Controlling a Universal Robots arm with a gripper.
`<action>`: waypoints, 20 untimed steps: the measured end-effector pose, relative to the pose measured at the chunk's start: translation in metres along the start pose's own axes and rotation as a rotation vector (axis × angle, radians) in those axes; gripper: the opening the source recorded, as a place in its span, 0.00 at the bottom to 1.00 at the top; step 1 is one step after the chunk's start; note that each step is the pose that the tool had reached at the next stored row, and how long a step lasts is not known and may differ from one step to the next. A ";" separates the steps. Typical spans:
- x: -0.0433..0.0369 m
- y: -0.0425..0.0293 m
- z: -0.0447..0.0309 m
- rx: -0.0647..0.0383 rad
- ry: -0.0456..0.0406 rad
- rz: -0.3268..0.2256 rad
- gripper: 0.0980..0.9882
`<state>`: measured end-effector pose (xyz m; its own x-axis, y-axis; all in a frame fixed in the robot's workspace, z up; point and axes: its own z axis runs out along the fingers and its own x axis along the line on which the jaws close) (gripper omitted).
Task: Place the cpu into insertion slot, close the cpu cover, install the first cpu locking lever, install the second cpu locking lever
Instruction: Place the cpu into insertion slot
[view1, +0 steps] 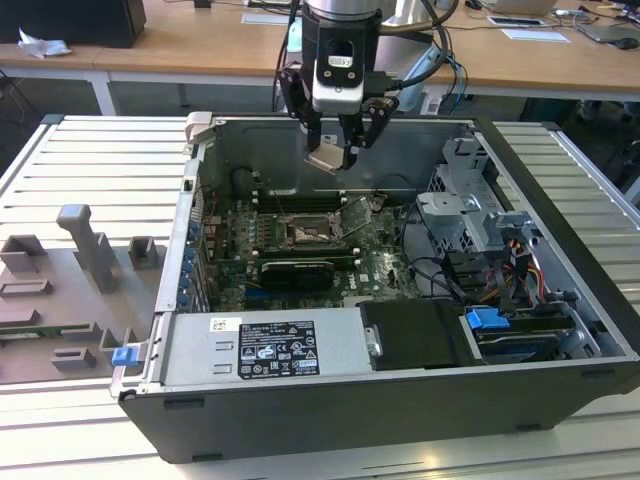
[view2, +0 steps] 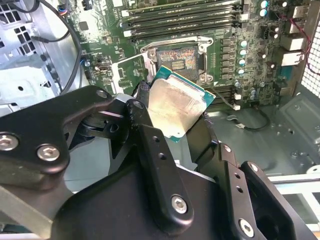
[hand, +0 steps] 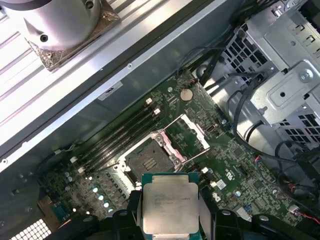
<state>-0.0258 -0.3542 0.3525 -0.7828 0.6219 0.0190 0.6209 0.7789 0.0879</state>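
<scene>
Beige-silver metal first: the cpu (hand: 170, 207) is pinched on two opposite edges between the black fingers (hand: 132, 212) of the gripper (hand: 170, 211). Its thin green border peeks out around the metal face. It's up in the air, touching nothing but those fingers. In the exterior view the gripper (view1: 335, 155) hangs over the open computer case (view1: 560, 330) with the chip (view1: 328, 158) at its tips, and the chip looks a bit tilted rather than flat. There are a few lines of fine dark print on the chip's face in the first wrist view, but I can't make them out. The insertion slot (hand: 145, 160) is below the gripper and well apart from it, set in the green circuit board (hand: 240, 175). Its dark centre and silver rim are bare, with nothing seated in it. The cpu cover (hand: 195, 130) is flipped up just beside the slot, and the board shows through its square window. In the second wrist view the chip (view2: 175, 107) overlaps the near edge of the socket (view2: 177, 59). The long memory slots (hand: 125, 132) run alongside the socket on two of its sides. Lower down from the gripper, past the black graphics card (view1: 298, 272), the silver power supply (view1: 200, 350) carries a big black-and-white label (view1: 275, 350) packed with small print and marks.
</scene>
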 end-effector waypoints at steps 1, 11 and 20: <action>0.0000 0.0000 0.0005 0.000 -0.0003 0.004 0.50; -0.0001 -0.0006 0.0064 0.000 -0.0019 0.019 0.50; -0.0001 -0.0007 0.0074 -0.001 -0.0076 0.074 0.50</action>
<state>-0.0259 -0.3542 0.3451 -0.7345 0.6783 0.0179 0.6770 0.7308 0.0872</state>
